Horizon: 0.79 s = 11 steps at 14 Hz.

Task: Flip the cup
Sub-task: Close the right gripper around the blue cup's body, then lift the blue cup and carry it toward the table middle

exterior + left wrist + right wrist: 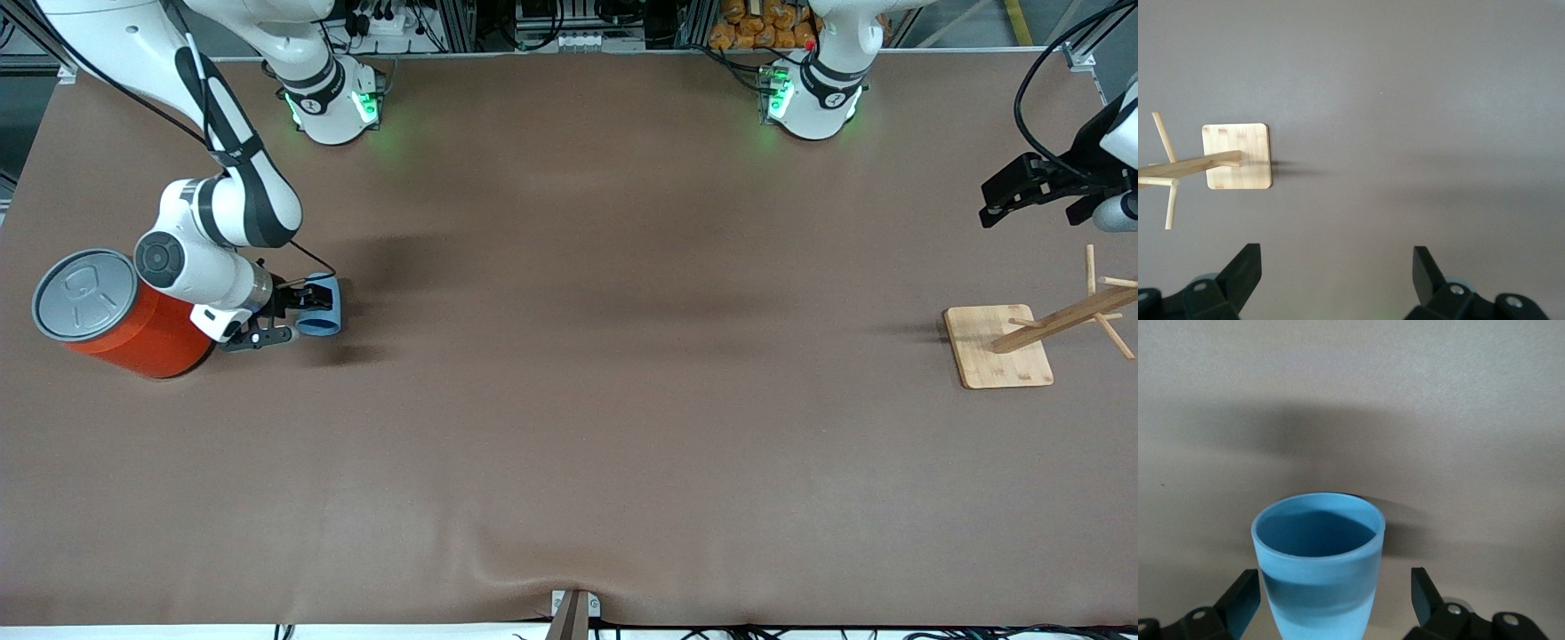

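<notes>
- Holding my right gripper [283,313] low beside the orange can [116,313], fingers spread around the cup [318,305], untouched.
- My left gripper [1000,197] waits, spread, above the wooden rack [1000,347].

No text, label, brand, number or sign can be read anywhere, neither on the cup [1318,567], nor on the orange can [120,316] with its grey pull-tab lid, nor on the wooden rack [1031,333].
</notes>
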Available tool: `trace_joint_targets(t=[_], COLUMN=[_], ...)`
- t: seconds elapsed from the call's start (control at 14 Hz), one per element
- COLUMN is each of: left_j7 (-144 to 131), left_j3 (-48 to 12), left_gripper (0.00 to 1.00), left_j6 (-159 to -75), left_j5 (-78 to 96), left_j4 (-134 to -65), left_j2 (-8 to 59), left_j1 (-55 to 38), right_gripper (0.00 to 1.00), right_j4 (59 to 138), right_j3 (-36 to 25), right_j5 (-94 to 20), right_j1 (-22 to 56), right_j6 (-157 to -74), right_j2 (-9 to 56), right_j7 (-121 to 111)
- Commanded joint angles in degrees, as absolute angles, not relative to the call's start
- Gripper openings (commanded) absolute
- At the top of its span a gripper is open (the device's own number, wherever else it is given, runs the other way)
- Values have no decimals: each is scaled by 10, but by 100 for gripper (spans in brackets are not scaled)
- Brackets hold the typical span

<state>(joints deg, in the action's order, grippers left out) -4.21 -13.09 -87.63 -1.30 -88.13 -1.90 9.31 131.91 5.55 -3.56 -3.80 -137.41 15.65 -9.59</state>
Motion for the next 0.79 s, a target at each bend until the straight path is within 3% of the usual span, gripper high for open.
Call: trace_joint_targets(t=[0.0, 0.14, 0.29, 0.36, 0.43, 0.72], left_j7=[-35, -36, -35, -36, -38, -38], left_j3=[-134, -134, -134, -134, -134, -134], left_gripper=[100, 100, 100, 100, 100, 100], left_j6=[-867, -867, -867, -867, -867, -867], left_j5=[-17, -17, -17, -17, -17, -17], left_j4=[-874, -874, -874, -874, -874, -874], left_j2=[-19, -19, -19, -19, -19, -18], left_j1=[98, 98, 98, 98, 98, 98], right_gripper=[100, 100, 59, 29, 12, 9], right_j4=[1328, 1327, 1323, 1319, 1305, 1145], right_j3=[59, 59, 60, 61, 61, 61], right_j5=[-43, -43, -43, -44, -44, -46], right_j1=[-42, -42, -40, -40, -39, -8], right_j6=[-1412, -1429, -1425, -1419, -1402, -1201], right_j2=[171, 190, 190, 190, 190, 206], right_j7=[-105, -105, -105, -105, -105, -107])
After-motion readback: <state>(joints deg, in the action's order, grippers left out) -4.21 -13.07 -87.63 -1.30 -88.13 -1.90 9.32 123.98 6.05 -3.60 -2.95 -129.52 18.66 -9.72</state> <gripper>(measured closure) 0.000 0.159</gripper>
